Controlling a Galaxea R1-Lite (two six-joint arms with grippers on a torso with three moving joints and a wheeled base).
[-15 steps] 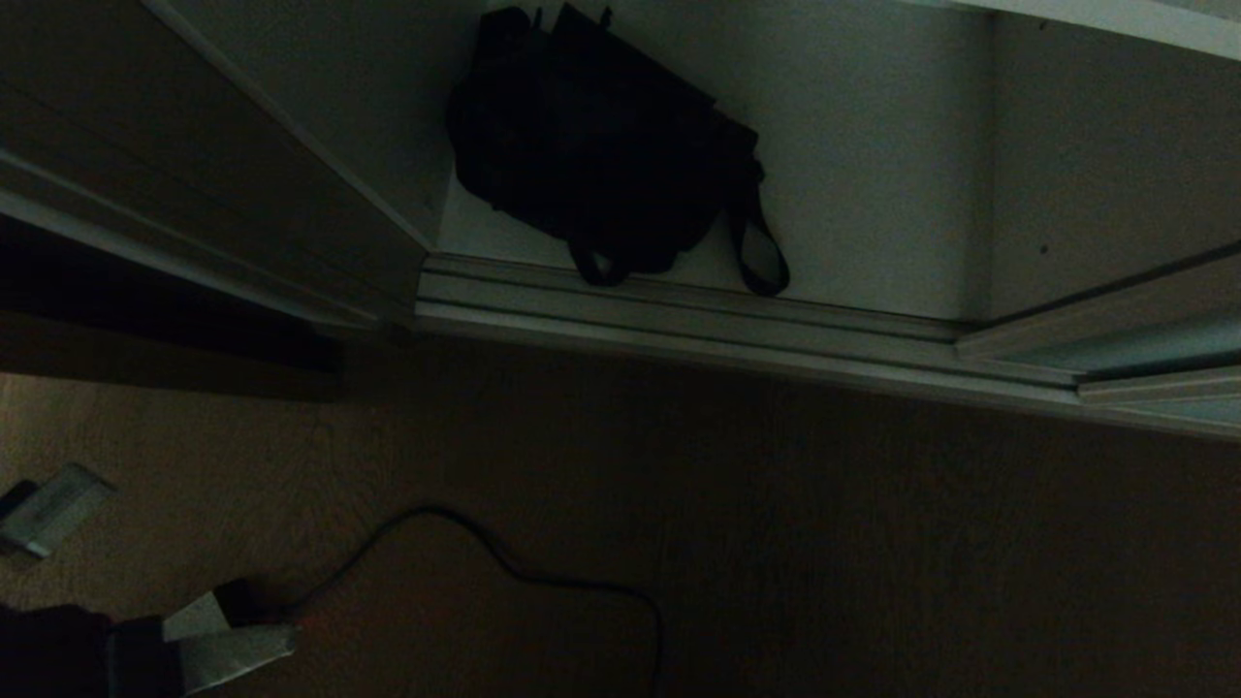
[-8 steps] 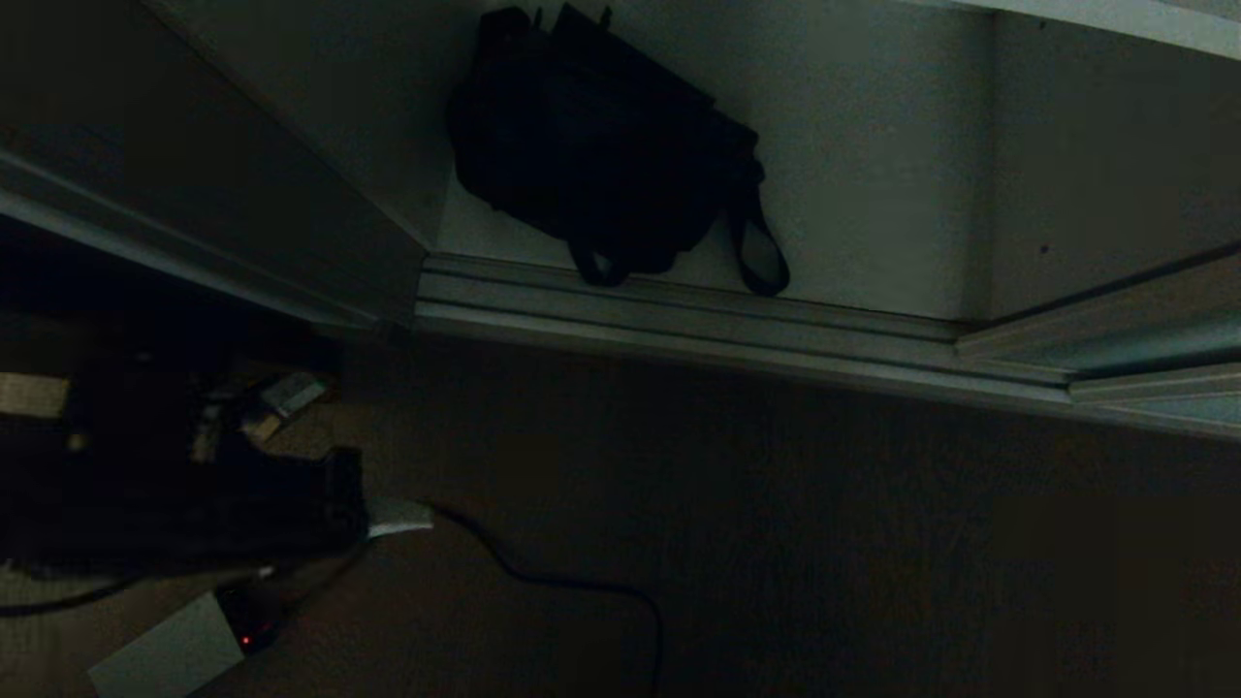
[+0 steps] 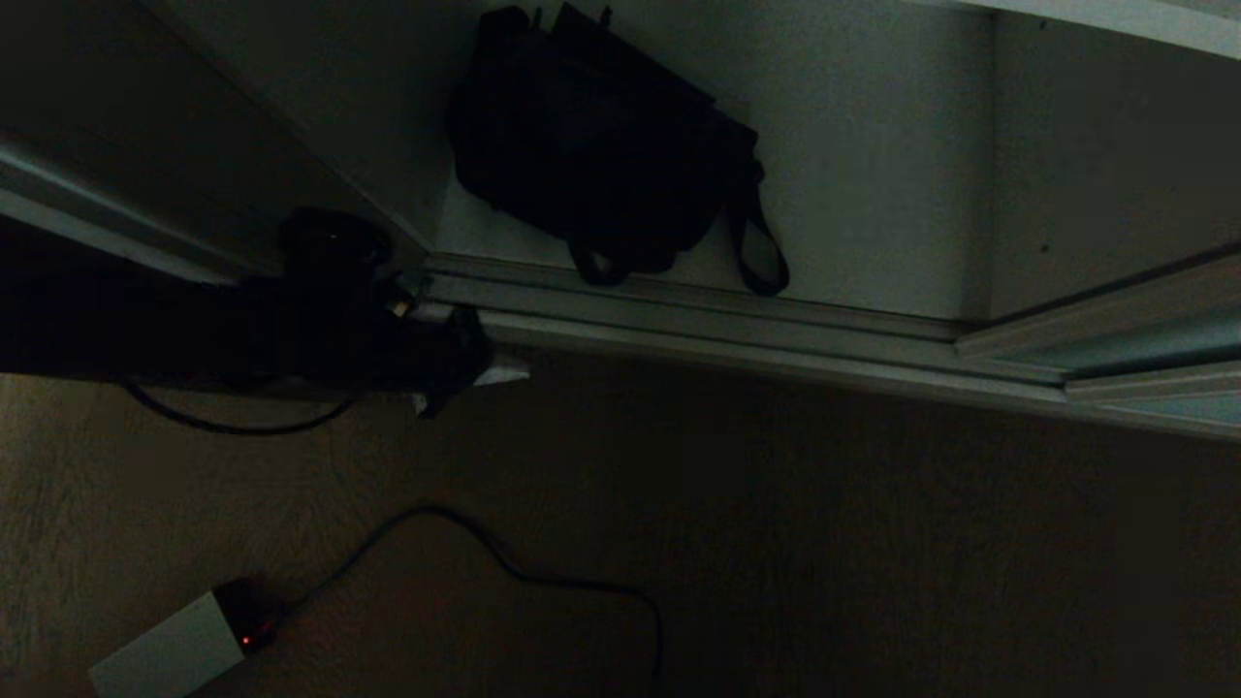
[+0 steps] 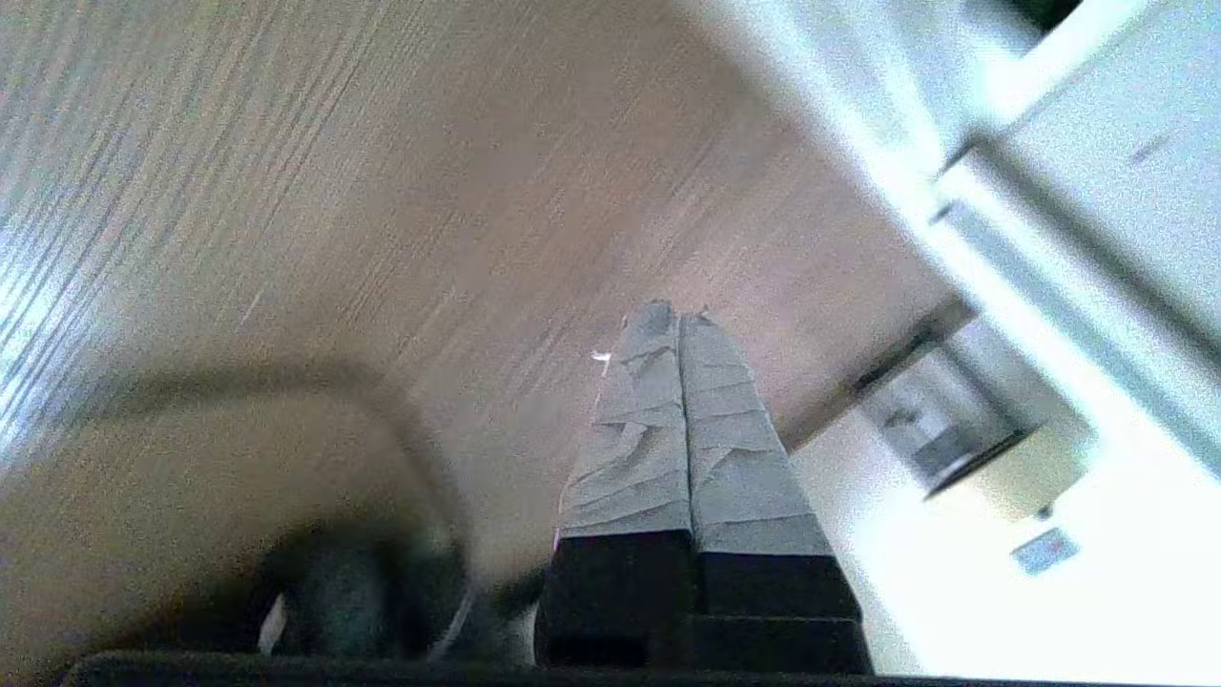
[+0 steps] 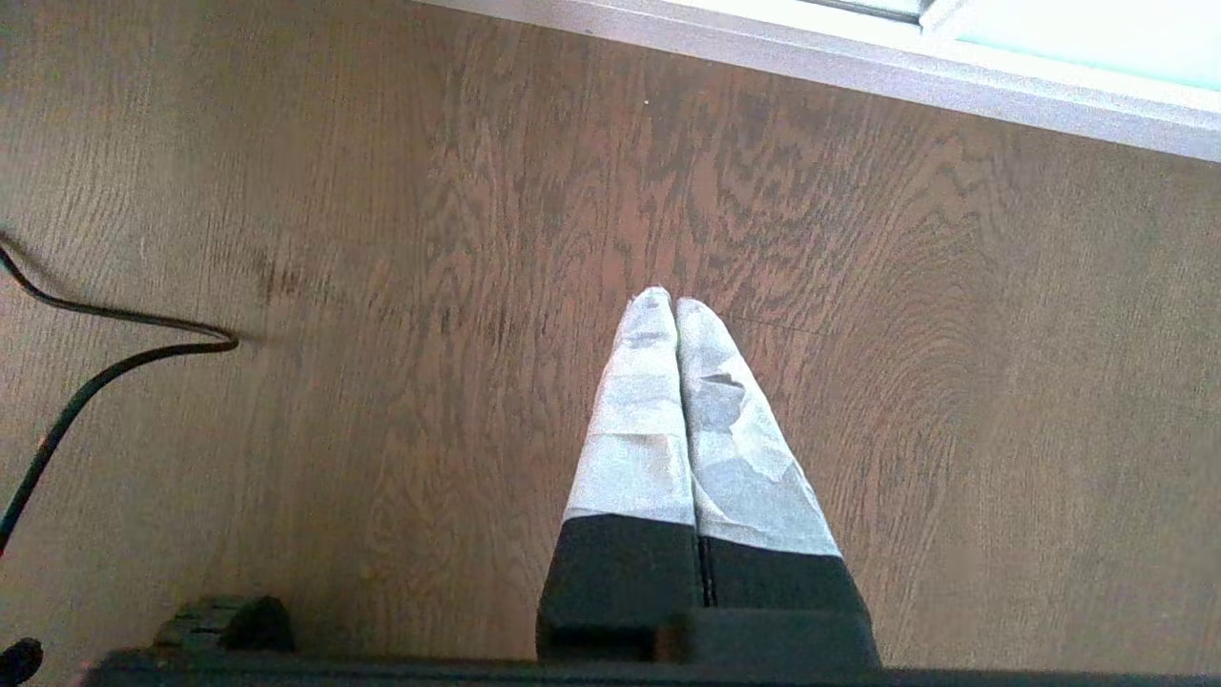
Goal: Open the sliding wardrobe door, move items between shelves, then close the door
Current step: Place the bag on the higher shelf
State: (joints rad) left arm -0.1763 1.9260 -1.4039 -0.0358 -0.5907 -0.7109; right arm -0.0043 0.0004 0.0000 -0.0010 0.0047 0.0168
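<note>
A floppy black bag [image 3: 606, 155] with hanging straps lies on the wardrobe's bottom shelf [image 3: 873, 194], at its left side, in the open compartment. The sliding wardrobe door [image 3: 1154, 351] stands pushed to the right, its pale frosted panel also showing in the right wrist view [image 5: 1097, 29]. My left gripper [image 3: 504, 372] is shut and empty, its taped fingertips just in front of the floor track's left end, below and left of the bag. From its own wrist the left gripper [image 4: 679, 320] shows both fingers pressed together. My right gripper [image 5: 672, 301] is shut over the wooden floor.
The silver door track [image 3: 727, 320] runs along the wardrobe's front. A black cable [image 3: 543, 580] curls over the wooden floor [image 3: 873, 562] to a white box [image 3: 165, 654] with a red light. An upper shelf edge [image 3: 1115, 17] crosses the top right.
My left arm has swung up from the lower left of the head view to the left end of the track, gripper still shut. The bag and the door have not moved.
</note>
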